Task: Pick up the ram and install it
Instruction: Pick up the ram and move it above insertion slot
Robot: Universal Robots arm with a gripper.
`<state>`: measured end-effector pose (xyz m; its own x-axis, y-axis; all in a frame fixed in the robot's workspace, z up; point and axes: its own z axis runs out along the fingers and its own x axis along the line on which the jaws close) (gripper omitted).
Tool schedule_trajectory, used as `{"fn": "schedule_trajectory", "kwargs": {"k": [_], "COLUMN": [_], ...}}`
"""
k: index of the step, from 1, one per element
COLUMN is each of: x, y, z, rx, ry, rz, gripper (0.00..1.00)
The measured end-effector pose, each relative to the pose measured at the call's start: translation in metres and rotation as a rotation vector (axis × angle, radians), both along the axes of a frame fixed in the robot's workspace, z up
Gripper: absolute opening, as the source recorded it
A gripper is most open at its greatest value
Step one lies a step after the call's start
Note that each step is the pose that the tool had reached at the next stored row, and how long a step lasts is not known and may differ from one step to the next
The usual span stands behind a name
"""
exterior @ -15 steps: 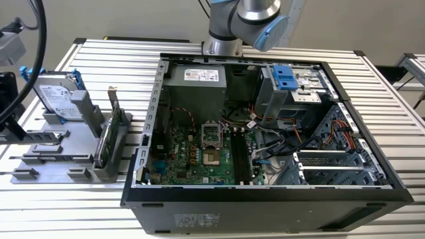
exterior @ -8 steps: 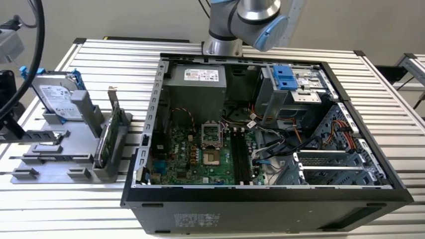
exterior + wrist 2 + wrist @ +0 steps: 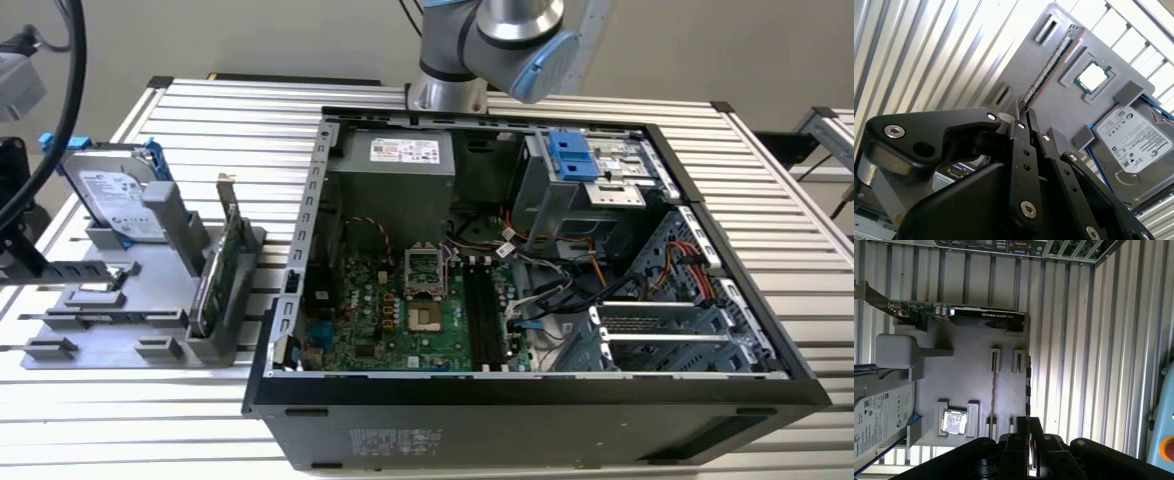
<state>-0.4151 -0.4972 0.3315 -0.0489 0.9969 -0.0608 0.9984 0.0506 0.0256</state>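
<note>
Jaws nearly together, one finger (image 3: 1020,426) on each side of the ram's (image 3: 1027,385) near end. Looks like the gripper (image 3: 1028,421) is clamped on it, though pad contact is hard to confirm from these angles. The second wrist view agrees: the ram's edge runs straight into the thin slit between the black fingertips.

The ram is held in the gripper, up in the air above the grey tray (image 3: 969,380). Dark chips show down its face. It's off the tray and not in the case.

On the tray:
- CPU (image 3: 954,421) flat in a square pocket, near the ram but apart from it.
- Drive (image 3: 876,415) with blue rails beyond the CPU, at the far side from the ram.
- Green card (image 3: 974,317) on edge across the end of the tray away from the gripper.

In the exterior view the tray sits on the slatted table (image 3: 200,110), just beside the open case (image 3: 534,400) on the exterior view's left. The case lies on its side with the motherboard (image 3: 387,310) facing up. Its long black memory slots (image 3: 483,315) run just beside the CPU socket. The arm (image 3: 501,40) rises from the table behind the case.
</note>
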Motion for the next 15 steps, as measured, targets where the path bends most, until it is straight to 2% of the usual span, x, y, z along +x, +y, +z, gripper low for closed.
{"fn": "schedule_trajectory", "kwargs": {"k": [15], "x": [0.0000], "y": [0.0000], "z": [0.0062], "rx": [0.0001], "ry": [0.0000], "rz": [0.000], "gripper": [0.00]}}
